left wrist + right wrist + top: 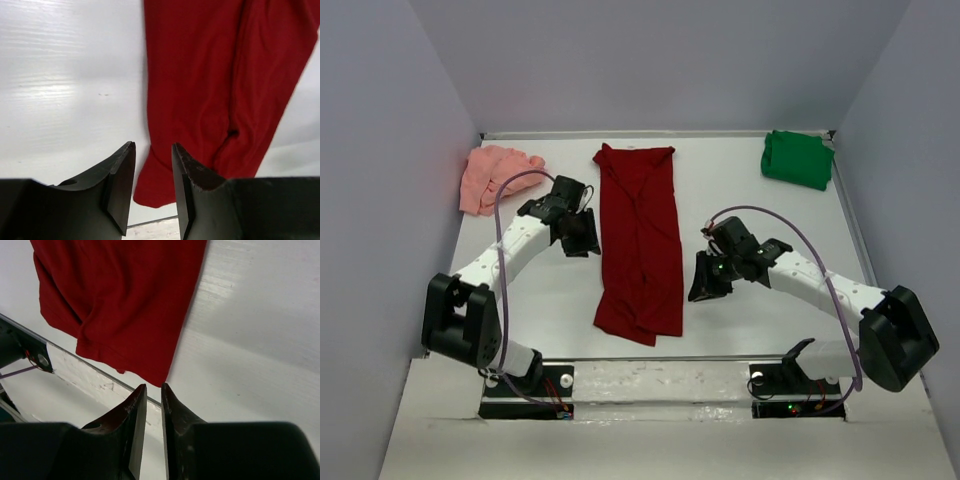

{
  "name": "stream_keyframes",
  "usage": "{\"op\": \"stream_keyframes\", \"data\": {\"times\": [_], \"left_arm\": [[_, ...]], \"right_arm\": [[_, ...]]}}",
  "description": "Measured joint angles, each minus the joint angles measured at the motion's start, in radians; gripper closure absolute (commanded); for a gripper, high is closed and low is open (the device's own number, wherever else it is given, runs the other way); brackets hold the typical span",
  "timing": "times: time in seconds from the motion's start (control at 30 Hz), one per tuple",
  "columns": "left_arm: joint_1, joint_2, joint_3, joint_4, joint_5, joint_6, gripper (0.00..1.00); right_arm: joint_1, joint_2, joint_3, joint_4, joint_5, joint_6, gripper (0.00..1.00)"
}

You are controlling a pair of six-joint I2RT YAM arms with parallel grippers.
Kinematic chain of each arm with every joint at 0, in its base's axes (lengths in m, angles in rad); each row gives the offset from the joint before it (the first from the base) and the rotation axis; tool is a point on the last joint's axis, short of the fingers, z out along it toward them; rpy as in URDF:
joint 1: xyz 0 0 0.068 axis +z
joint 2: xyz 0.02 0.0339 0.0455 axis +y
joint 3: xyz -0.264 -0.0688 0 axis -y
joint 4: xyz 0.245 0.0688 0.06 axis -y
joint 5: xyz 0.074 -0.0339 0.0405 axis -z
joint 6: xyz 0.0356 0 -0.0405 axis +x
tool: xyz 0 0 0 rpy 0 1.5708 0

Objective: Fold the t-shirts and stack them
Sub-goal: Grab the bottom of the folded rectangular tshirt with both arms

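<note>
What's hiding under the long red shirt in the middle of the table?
Only the white table shows around the dark red cloth t-shirt, which lies folded into a long strip. Whatever is underneath is covered by the cloth, so I cannot tell.

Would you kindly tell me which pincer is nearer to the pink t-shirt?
Left. The left pincer sits between the pink t-shirt and the red t-shirt; the right pincer is on the red one's far side.
</note>
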Motion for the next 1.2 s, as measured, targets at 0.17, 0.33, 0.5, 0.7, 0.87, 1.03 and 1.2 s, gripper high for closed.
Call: {"op": "stream_keyframes", "data": {"times": [0.17, 0.33, 0.5, 0.7, 0.87, 1.03, 1.2], "left_arm": [[-0.003, -0.154, -0.148, 0.077, 0.078, -0.052, 0.55], [-0.007, -0.182, -0.248, 0.104, 0.133, -0.076, 0.55], [-0.007, -0.209, -0.332, 0.124, 0.191, -0.094, 0.55], [-0.007, -0.316, -0.382, 0.088, 0.206, -0.131, 0.55], [-0.008, -0.407, -0.436, 0.054, 0.186, -0.162, 0.55], [-0.018, -0.454, -0.512, 0.016, 0.152, -0.189, 0.55], [-0.055, -0.457, -0.521, -0.003, 0.143, -0.230, 0.55]], "right_arm": [[0.000, 0.050, -0.007, 0.037, -0.043, -0.005, 0.71], [0.000, 0.052, -0.017, 0.070, -0.080, -0.005, 0.62], [0.000, 0.019, -0.080, 0.120, -0.113, 0.011, 0.61], [0.000, -0.033, -0.133, 0.126, -0.114, 0.035, 0.60], [0.000, -0.056, -0.135, 0.130, -0.121, 0.047, 0.60], [0.000, -0.067, -0.135, 0.132, -0.129, 0.055, 0.60], [0.000, -0.067, -0.135, 0.133, -0.128, 0.066, 0.60]]}}
